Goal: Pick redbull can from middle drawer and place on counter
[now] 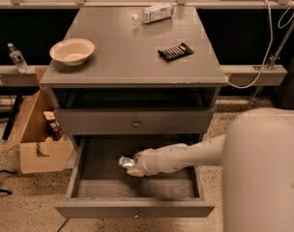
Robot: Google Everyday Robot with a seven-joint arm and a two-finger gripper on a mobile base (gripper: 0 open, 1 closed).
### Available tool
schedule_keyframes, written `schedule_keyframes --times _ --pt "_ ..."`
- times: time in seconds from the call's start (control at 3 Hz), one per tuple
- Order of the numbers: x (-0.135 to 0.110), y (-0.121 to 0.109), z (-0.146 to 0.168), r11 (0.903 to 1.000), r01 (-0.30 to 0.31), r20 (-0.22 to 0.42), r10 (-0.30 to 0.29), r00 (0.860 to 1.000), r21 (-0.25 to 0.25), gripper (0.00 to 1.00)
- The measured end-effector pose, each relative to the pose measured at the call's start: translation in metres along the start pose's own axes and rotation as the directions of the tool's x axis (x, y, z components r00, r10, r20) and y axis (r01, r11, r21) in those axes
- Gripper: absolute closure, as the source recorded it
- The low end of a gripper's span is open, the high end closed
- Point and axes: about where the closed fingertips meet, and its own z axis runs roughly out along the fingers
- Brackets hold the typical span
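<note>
gripper (133,168) – pinching redbull can (124,162) in middle drawer (137,208) | counter (127,57) – bowl (72,51), water bottle (155,12), snack bar (175,51)

Cream pincer (133,167) in grey drawer (137,190), silver can (125,162)

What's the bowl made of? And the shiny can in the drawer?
The bowl: looks like matte cream plastic or ceramic, no gleam. The redbull can, by the claw inside the open middle drawer: probably metal, silver with bright glints.

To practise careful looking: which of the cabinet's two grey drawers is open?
The lower drawer, pulled out beneath the shut upper drawer; the gripper is inside it by the redbull can.
</note>
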Motion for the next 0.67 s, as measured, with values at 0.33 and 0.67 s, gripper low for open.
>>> schedule_keyframes --times 0.33,0.67 --pt "-0.027 -0.002 -0.045 0.9924 0.122 0.073 -0.123 0.99 0.013 1.0" --pt "-0.052 -0.012 -0.082 0.9903 0.139 0.165 -0.136 0.977 -0.005 1.0"
